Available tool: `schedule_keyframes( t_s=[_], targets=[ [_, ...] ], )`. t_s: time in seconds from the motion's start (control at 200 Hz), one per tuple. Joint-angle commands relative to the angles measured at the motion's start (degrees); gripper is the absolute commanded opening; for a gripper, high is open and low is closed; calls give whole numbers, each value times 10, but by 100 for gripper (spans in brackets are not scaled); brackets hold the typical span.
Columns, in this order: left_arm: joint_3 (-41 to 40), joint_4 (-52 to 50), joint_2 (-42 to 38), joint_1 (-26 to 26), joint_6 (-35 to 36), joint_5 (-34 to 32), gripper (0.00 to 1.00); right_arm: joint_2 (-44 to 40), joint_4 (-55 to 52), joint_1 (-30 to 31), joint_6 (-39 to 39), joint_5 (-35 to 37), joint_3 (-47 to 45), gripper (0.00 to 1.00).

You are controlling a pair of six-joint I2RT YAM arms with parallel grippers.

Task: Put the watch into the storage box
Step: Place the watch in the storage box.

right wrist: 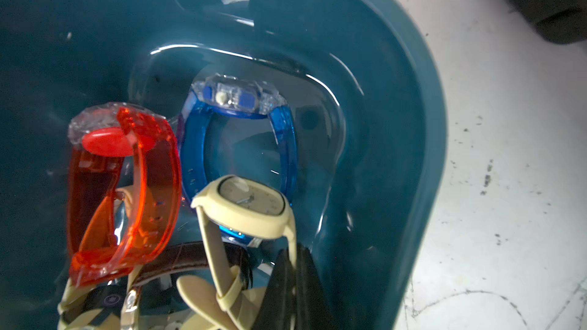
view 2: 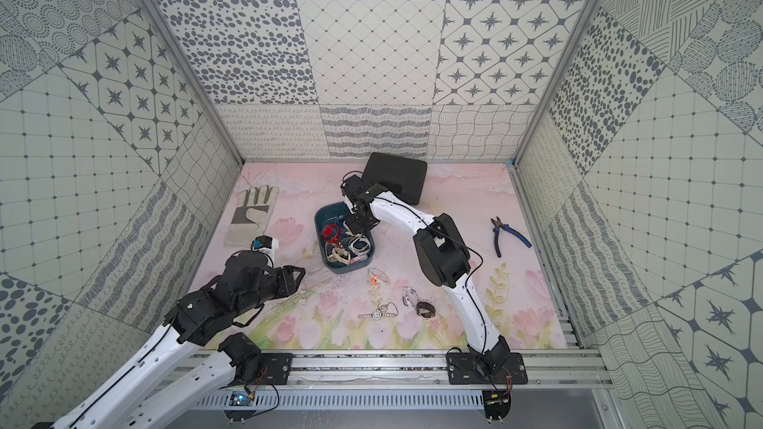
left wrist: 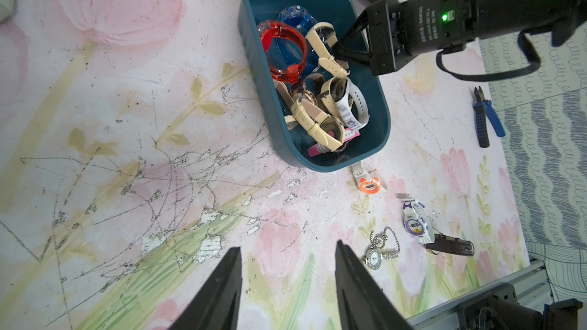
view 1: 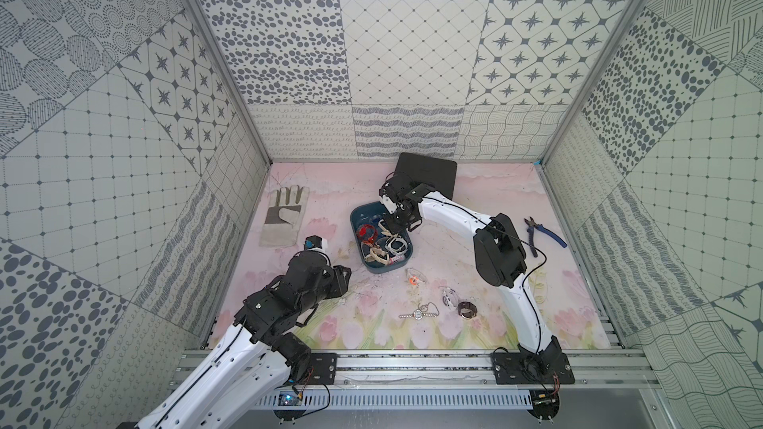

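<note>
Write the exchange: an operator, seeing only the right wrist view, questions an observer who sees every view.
Operator: My right fingers pinch the cream watch over the box. Any watches outside it?
Observer: Four lie on the mat: orange watch, purple watch, brown watch, silver watch.
Operator: Are the left fingers busy?
Observer: No, they stand open and empty over the mat.
</note>
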Motion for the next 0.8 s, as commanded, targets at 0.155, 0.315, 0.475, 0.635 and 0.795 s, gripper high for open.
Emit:
schedule_keyframes(
  t_s=[0.155,0.315,0.475,0.635,0.795],
  targets=[
    [0,-3,4,0,5,2,52,-15,27,-1,-7,15,-5,34],
    [3,-3,10,0,5,8,52,-43,46,-2,-2,10,-23,39],
    [5,0,14,0,5,13,52,-75,61,-1,0,5,-44,39],
    [5,-1,15,0,5,15,52,-115,73,-1,4,4,-77,40],
    [3,30,38,-4,8,58,52,-170,100,-2,15,-9,-125,40]
  ],
)
